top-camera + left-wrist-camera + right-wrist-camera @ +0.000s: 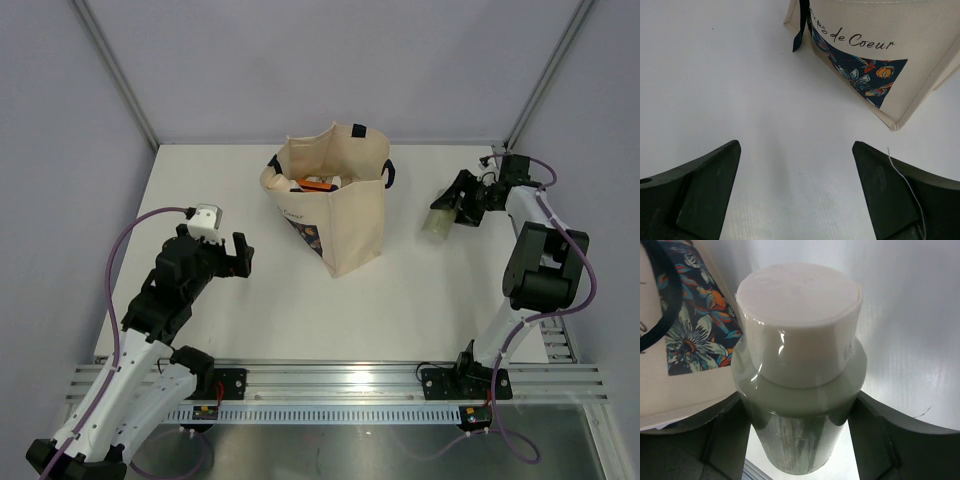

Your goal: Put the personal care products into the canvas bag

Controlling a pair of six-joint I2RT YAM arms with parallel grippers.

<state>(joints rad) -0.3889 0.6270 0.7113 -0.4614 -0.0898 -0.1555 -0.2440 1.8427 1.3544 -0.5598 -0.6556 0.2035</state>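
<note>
The beige canvas bag (335,200) stands upright mid-table, open at the top, with products partly visible inside; its dark flowered print shows in the left wrist view (860,75) and the right wrist view (685,335). My right gripper (452,205) is to the right of the bag, shut on a sage-green bottle (797,390) with a white cap (799,315), held above the table; it also shows in the top view (437,222). My left gripper (238,256) is open and empty, left of the bag, its jaws wide apart over bare table (795,195).
Black strap handles (389,175) hang at the bag's sides. The white table (400,300) is walled by grey panels and metal posts at the back corners. A metal rail (340,385) runs along the near edge.
</note>
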